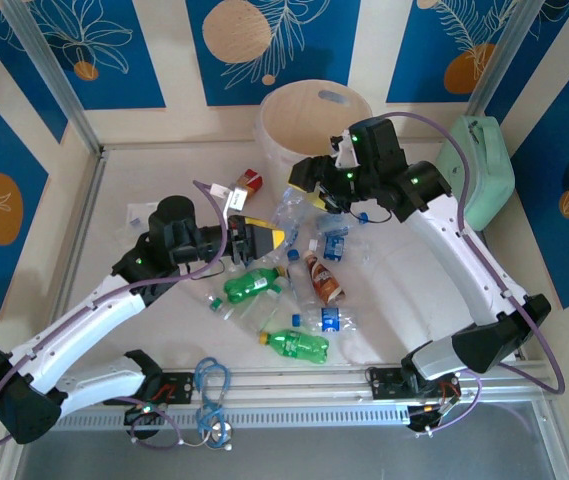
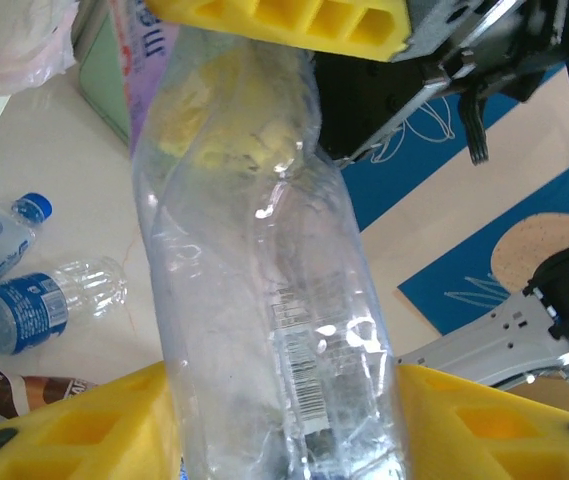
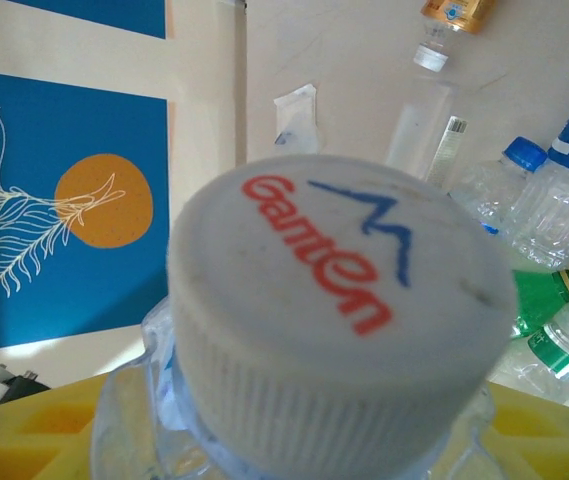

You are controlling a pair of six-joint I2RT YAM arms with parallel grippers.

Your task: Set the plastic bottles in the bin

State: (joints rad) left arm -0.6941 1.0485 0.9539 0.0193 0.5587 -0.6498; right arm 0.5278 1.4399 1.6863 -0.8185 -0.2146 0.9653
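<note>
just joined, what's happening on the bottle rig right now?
Both arms are on one clear bottle. The left gripper grips its lower body. The right gripper sits around the white cap end, though a firm clamp isn't clear. It looks like a handover toward the bin at the back. The other bottles lie loose on the table.

We see the whitish round bin (image 1: 282, 128) standing upright and open at twelve o'clock. The plastic bottles (image 1: 309, 275), clear, green and one brown-labelled, lie scattered on their sides mid-table. One crumpled, white-capped clear bottle (image 2: 264, 300) is held aloft at the heap's twelve o'clock edge.
</note>
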